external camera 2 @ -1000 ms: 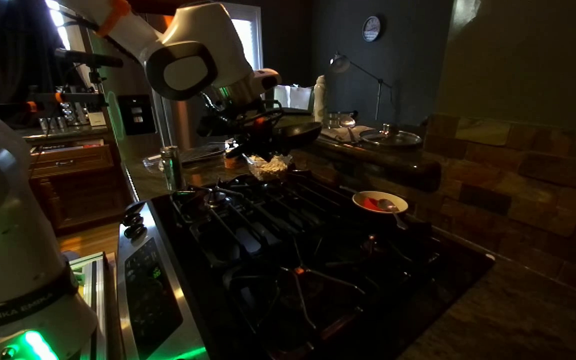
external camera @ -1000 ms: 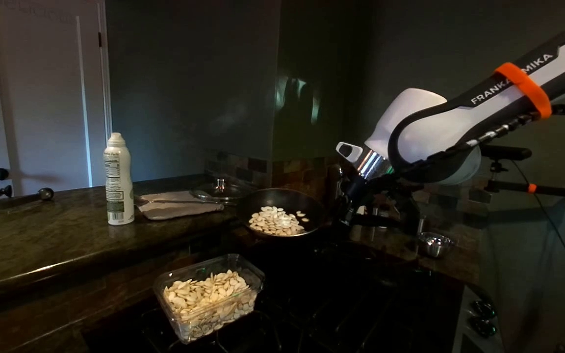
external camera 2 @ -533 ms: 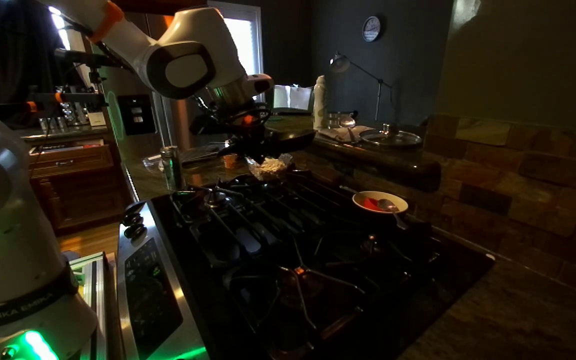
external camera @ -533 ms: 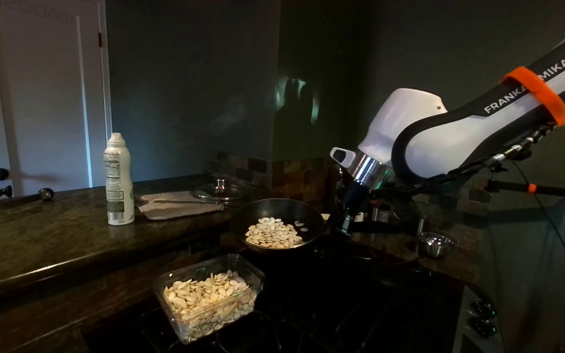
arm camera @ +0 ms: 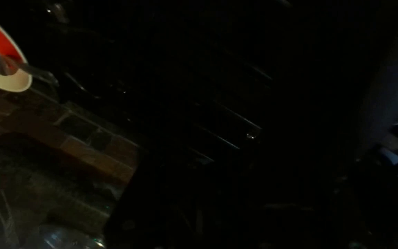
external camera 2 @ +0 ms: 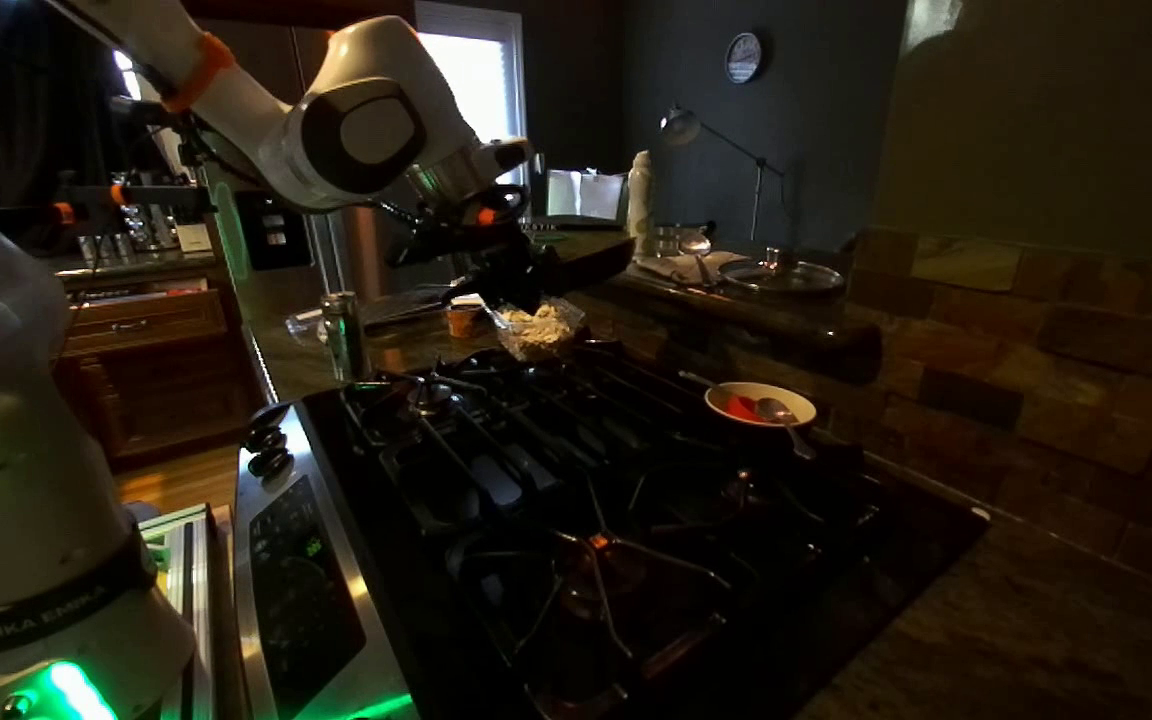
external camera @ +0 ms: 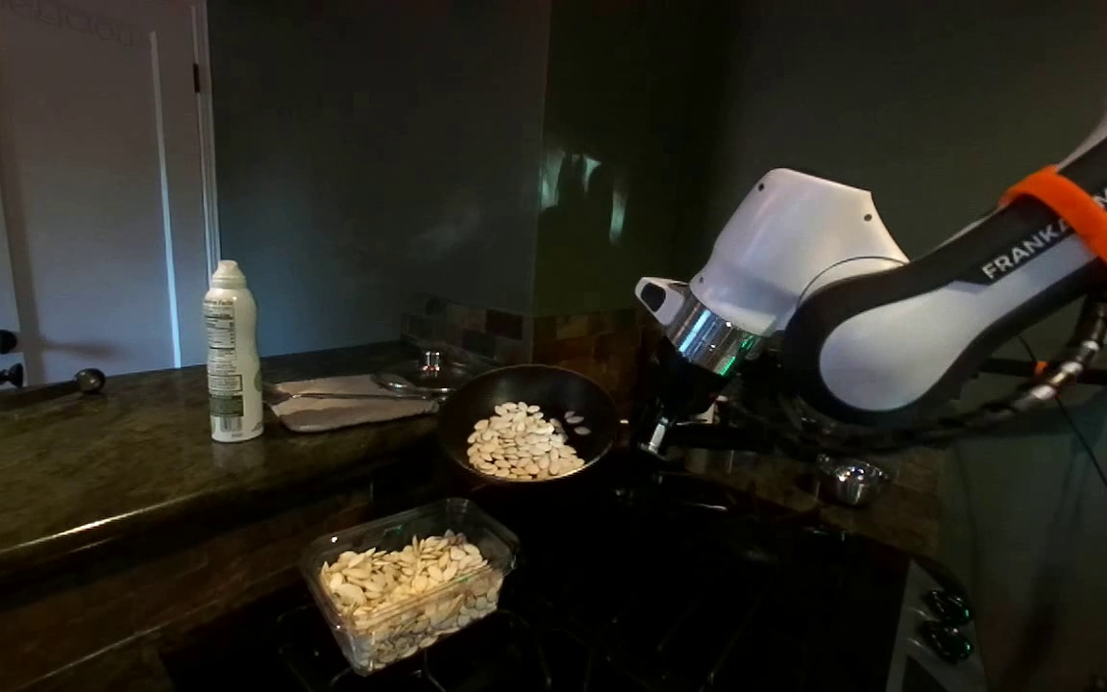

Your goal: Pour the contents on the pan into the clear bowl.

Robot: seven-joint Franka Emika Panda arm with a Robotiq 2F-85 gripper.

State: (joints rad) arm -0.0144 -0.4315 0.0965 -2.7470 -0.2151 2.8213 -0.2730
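Dim grey-green walls (external camera: 371,173) and a white door (external camera: 83,192) are seen behind the tabletop (external camera: 83,461), a dark speckled counter met by wall tiles (external camera: 477,329) at its far corner. Against its front edge, at a lower level, a black stove (external camera 2: 556,500) is placed. Above the stove, near that edge, the pan (external camera: 544,387) is gripped by the claw (external camera: 651,444) and held in the air, though the grip itself is mostly lost in shadow. The pan is tilted, and the contents (external camera: 522,444) are gathered at its lower side, with a few pieces lying apart from the heap. Lower down, the clear bowl (external camera: 462,514) is seated upright on the stove and loaded with similar pale pieces (external camera: 400,575). Set in from the tabletop's front edge, a white spray bottle (external camera: 234,356) is stood upright; beside it a cloth (external camera: 361,415) is laid, topped by a metal spoon (external camera 2: 695,245), and near the far corner a glass lid (external camera: 429,377) is placed. On the stove, in an exterior view, a white dish (external camera 2: 802,402), partly red inside, is shown with a small spoon (external camera 2: 774,410) rested in it.
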